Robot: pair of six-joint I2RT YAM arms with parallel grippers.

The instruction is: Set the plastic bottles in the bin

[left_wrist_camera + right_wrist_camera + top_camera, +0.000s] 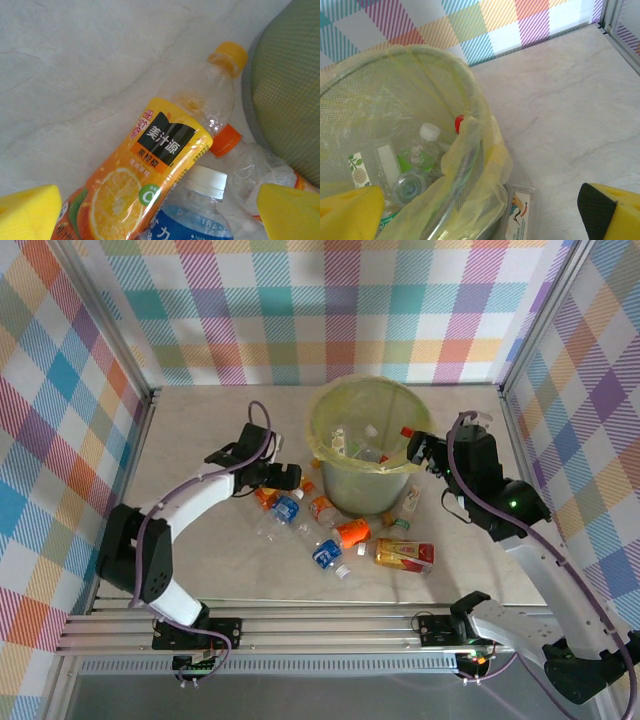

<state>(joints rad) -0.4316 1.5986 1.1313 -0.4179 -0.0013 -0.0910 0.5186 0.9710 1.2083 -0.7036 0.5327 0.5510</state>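
The left tool [285, 478] is spread over the orange bottle [150, 170], which lies on the tabletop [75, 75] beside the bin [330, 410]. Light, thin-walled and slippery, it is judged best taken across its labelled middle. The right tool [420, 452] is spread, empty, at the bin's rim.

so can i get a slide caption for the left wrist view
Open left hand over an orange-label bottle lying by a blue-label bottle, the bin at right.
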